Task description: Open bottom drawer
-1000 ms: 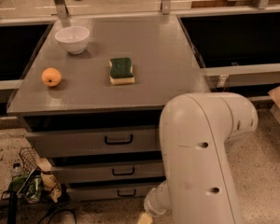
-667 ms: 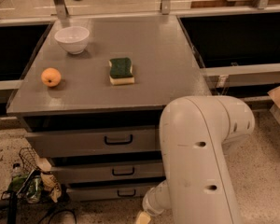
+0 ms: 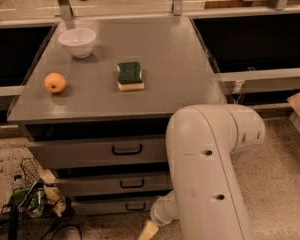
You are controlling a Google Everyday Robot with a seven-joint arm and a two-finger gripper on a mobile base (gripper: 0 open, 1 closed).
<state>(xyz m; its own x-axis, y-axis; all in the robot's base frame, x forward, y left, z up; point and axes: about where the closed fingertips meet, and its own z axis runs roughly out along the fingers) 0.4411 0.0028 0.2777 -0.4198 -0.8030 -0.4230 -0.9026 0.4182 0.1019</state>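
Note:
The bottom drawer [image 3: 110, 206] is the thinnest grey front of three, lowest in the cabinet, with a small black pull handle [image 3: 135, 205]. It looks shut. My white arm [image 3: 210, 174] reaches down in front of the cabinet's right side and hides the right parts of all three fronts. My gripper [image 3: 149, 231] shows only as a tan tip at the bottom edge of the view, just below and right of the bottom handle, apart from it.
The middle drawer [image 3: 132, 184] and top drawer [image 3: 127, 149] sit above. On the cabinet top [image 3: 180, 74] lie a white bowl [image 3: 77, 41], an orange [image 3: 55, 82] and a green-yellow sponge [image 3: 129, 76]. Clutter and cables [image 3: 32, 196] lie on the floor at left.
My arm has shifted only slightly. The drawers and the objects on top have not moved.

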